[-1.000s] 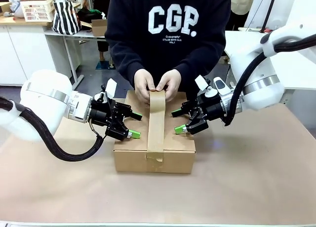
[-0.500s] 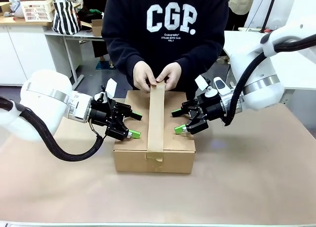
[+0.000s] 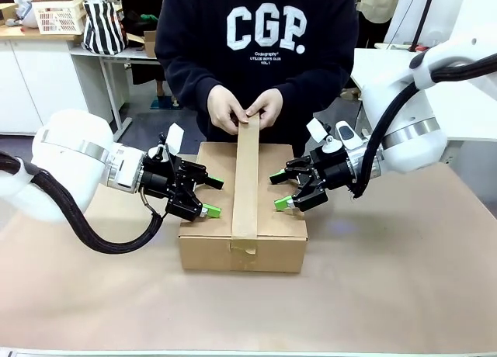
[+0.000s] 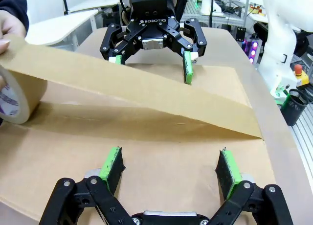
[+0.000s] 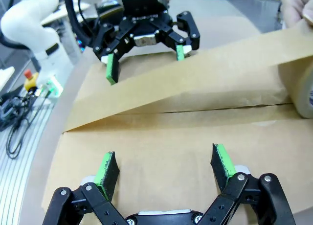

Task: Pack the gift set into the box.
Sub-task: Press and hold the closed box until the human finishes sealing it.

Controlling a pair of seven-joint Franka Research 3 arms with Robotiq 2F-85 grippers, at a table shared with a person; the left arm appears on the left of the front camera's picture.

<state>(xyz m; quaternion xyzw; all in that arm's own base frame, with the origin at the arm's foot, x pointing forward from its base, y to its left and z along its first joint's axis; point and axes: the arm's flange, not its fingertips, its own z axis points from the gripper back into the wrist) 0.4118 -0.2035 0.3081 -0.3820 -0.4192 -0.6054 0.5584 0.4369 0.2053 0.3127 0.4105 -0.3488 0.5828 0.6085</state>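
The box [image 3: 210, 252] lies shut in the middle of the table, so the gift set is hidden. A person's hands [image 3: 242, 109] hold a roll of brown tape [image 4: 13, 100] above the far edge. Its strip [image 3: 247, 178] slants down to the box's near edge. My left gripper [image 3: 213, 197] is open, its pads resting on the left top flap [image 4: 73, 137]. Opposite it, my right gripper [image 3: 278, 192] is open on the right flap [image 5: 161, 137]. In the wrist views the left gripper [image 4: 169, 166] and right gripper [image 5: 165, 168] face each other across the strip [image 5: 195, 73].
Brown paper covers the table [image 3: 404, 279], with free room in front of and beside the box. The person stands close at the far edge. A red stop button [image 5: 30, 77] and cables lie off the table's side.
The person's hands have lifted the roll up and back from the box's far edge, raising the strip off the top. Both grippers have stayed in place.
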